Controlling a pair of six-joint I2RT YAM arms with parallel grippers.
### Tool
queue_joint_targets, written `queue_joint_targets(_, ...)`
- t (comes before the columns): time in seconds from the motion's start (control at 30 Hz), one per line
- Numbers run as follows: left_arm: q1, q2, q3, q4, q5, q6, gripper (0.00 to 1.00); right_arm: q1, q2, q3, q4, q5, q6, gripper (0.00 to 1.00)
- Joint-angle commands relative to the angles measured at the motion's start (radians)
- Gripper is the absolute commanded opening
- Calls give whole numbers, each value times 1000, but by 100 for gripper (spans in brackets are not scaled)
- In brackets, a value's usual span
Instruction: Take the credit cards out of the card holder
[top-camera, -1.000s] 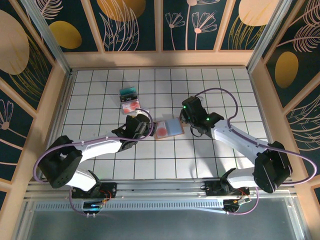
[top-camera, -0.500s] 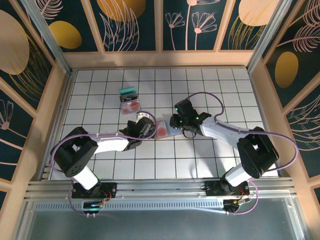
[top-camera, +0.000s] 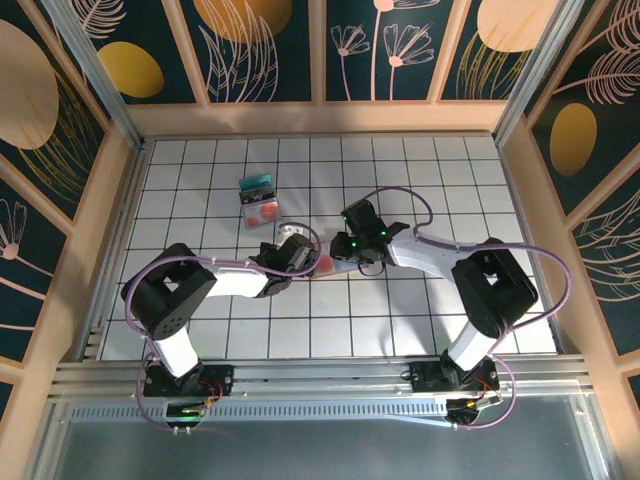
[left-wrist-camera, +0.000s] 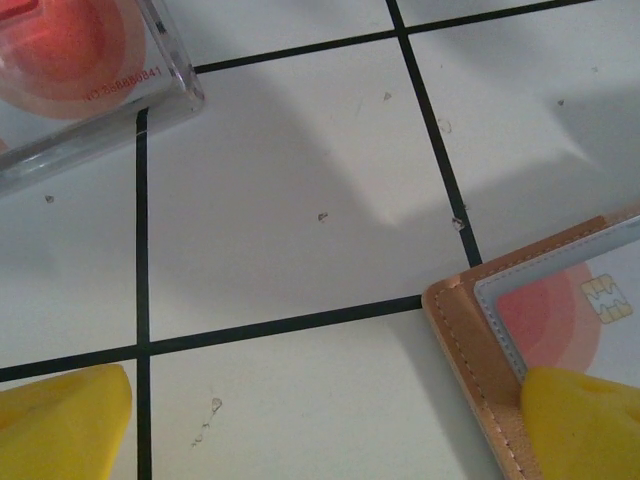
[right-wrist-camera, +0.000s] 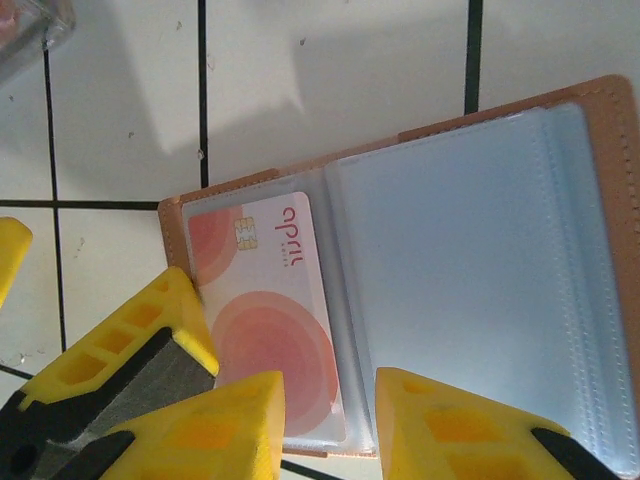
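Observation:
The card holder (right-wrist-camera: 470, 270) lies open on the tiles, pinkish-brown rim, grey-blue inside. A white and pink credit card (right-wrist-camera: 265, 320) sits in its left pocket. My right gripper (right-wrist-camera: 330, 430) is open just above the holder's near edge, one finger over the card and one over the middle pocket. My left gripper (left-wrist-camera: 320, 430) is open too; its right fingertip (left-wrist-camera: 585, 420) rests on the holder's (left-wrist-camera: 470, 340) left page, on the card (left-wrist-camera: 560, 320). From above, both grippers (top-camera: 300, 255) (top-camera: 342, 248) meet over the holder (top-camera: 325, 264). A teal card (top-camera: 257, 185) and a red-white card (top-camera: 262, 212) lie further back.
A clear case with the red-white card (left-wrist-camera: 80, 60) lies close behind my left gripper. Wooden walls (top-camera: 120, 200) ring the white tiled floor (top-camera: 420, 180). The left gripper's fingers (right-wrist-camera: 170, 340) crowd the holder's left side in the right wrist view.
Both grippers have closed in on the card holder, the left moving down and the right moving left. The holder is now mostly covered from above.

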Motion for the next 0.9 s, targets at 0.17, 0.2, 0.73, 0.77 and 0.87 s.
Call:
queue_joint_targets(0.17,2,33,17,-4,-20,-17,99,-3,46,23,78,-96,-16,29)
queue_joint_targets(0.2,2,34,18,-7,-19,-17,99,-2,53,25,81,-98,-17,29)
queue_joint_targets(0.73,2,31,7,-31,-20,-3,99,-35,128,-21,151,-157,3,29)
queue_joint_targets(0.77,2,34,10,-38,-19,-2,99,-37,131,-23,153,-162,4,29)
queue_joint_targets(0.87,2,37,12,-46,-21,2,99,-40,138,-30,166,-180,8,29)
